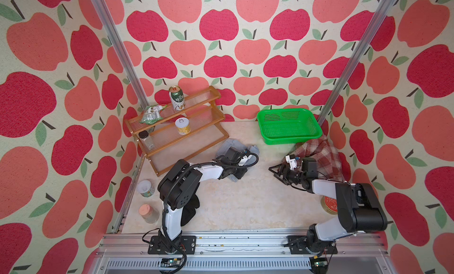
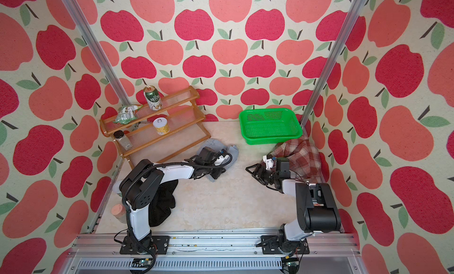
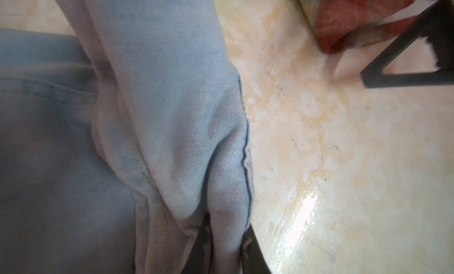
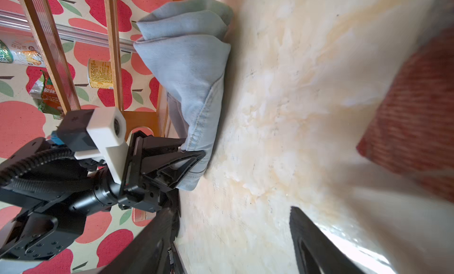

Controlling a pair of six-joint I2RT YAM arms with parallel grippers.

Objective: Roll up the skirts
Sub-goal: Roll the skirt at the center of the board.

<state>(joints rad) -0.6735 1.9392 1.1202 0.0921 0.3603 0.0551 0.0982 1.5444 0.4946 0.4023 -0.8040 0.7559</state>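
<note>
Left gripper (image 4: 194,152) pinches the denim skirt (image 4: 186,63) hem; right gripper (image 1: 276,173) gapes empty.
Denim at centre: thick, soft, holds folds, best taken by hem; plaid skirt (image 1: 319,154) at three o'clock; black skirt (image 2: 162,204) at eight.

A green mesh basket (image 1: 289,126) sits at the back of the counter (image 1: 245,206), with a wooden tiered rack (image 1: 177,130) carrying a green can (image 1: 177,97), yellow tin (image 1: 182,126), snack packet (image 1: 151,113) and spice bottle (image 1: 146,139).

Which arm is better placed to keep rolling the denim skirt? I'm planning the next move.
Left. The left gripper is shut on the denim skirt's hem; the right gripper is open, apart from it.
</note>
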